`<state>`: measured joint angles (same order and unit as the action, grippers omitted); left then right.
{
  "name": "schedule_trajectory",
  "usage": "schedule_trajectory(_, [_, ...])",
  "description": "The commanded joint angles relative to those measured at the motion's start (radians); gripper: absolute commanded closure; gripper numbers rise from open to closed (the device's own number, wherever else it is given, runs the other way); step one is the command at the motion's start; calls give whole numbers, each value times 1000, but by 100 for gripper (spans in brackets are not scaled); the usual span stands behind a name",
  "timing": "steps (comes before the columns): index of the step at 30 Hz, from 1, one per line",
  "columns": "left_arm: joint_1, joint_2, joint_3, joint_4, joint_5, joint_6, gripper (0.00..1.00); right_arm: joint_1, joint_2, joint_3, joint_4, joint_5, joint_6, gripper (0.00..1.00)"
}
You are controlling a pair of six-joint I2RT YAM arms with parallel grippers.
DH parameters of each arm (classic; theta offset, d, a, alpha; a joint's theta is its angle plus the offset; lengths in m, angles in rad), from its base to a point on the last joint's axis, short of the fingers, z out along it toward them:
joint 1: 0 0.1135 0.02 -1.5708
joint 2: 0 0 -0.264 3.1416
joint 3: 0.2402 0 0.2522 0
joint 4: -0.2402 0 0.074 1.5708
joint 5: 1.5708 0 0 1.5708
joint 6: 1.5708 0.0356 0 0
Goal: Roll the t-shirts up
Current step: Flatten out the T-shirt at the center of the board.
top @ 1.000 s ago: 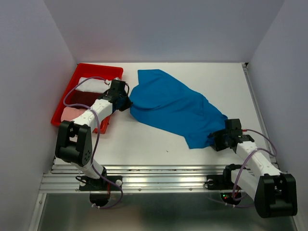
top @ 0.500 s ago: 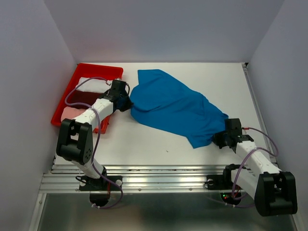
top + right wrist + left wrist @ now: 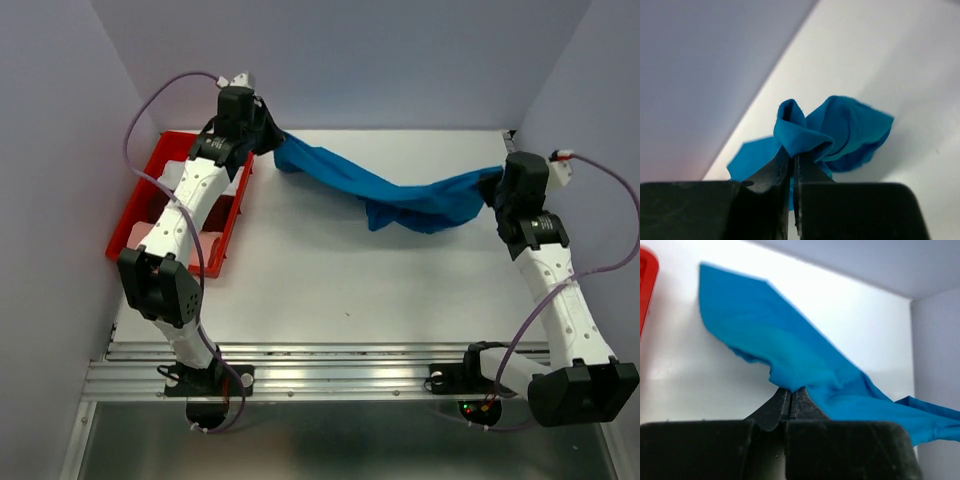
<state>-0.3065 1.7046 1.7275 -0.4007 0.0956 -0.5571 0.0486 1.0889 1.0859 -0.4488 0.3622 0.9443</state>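
Observation:
The bright blue t-shirt point(image 3: 400, 198) hangs in the air, stretched between both grippers above the white table. My left gripper point(image 3: 275, 143) is shut on its left end, high at the back left; in the left wrist view point(image 3: 790, 390) the cloth point(image 3: 790, 355) spills from the closed jaws. My right gripper point(image 3: 497, 180) is shut on its right end at the back right; in the right wrist view point(image 3: 792, 155) a bunched fold point(image 3: 805, 132) sits between the closed jaws. The shirt sags in the middle. White point(image 3: 178, 175) and pink point(image 3: 140, 235) tees lie in the red tray.
A red tray point(image 3: 240, 205) stands at the back left of the table, partly under my left arm. White walls close in the back and both sides. A metal rail point(image 3: 330, 370) runs along the near edge.
Both grippers have risen from the table and moved apart, lifting the blue t-shirt off the surface. It was lying flat; now it hangs stretched between them.

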Motion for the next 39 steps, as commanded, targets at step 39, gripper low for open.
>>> schedule_trajectory(39, [-56, -560, 51, 106, 282, 53, 100, 7, -250, 658, 268, 290, -691, 99])
